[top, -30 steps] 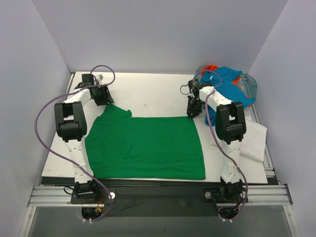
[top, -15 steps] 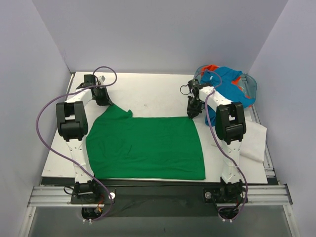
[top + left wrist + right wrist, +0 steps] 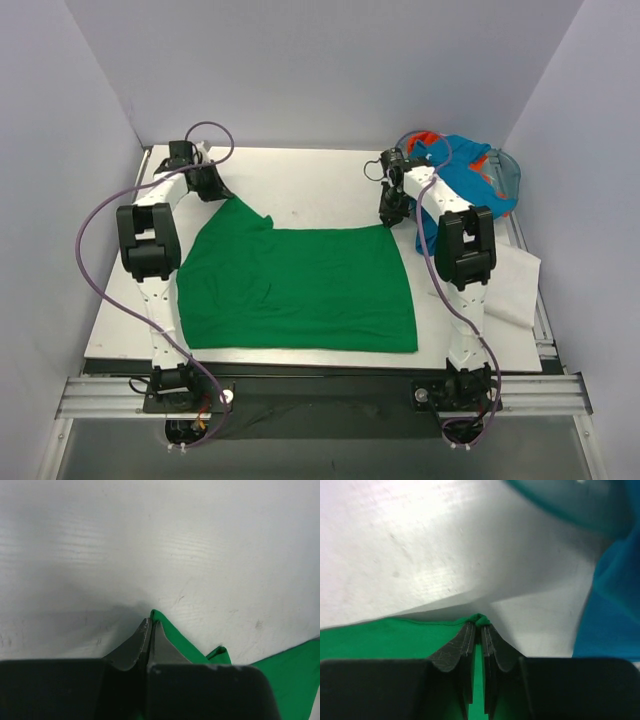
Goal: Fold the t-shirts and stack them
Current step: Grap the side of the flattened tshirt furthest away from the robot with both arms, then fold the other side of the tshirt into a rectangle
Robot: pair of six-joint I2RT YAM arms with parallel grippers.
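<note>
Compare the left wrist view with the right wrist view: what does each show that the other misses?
Only the left wrist view shows the left pincer shut on a pointed corner of the bright green cotton t-shirt. Only the right wrist view shows the right pincer shut on another green corner, with the turquoise blue cotton t-shirt at the right. Both show green cloth on the white table top.

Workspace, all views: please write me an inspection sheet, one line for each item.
Surface: white table, faint scuff marks.
Job's things: green t-shirt spread in the middle; turquoise t-shirt heaped over orange-red t-shirt at far right corner.
Clutter: white sheet at right edge.
Tools: left tool shut on green t-shirt's far left corner; right tool shut on its far right corner.
Cables: purple cables hang in loops.
Surroundings: plain walls on three sides.
</note>
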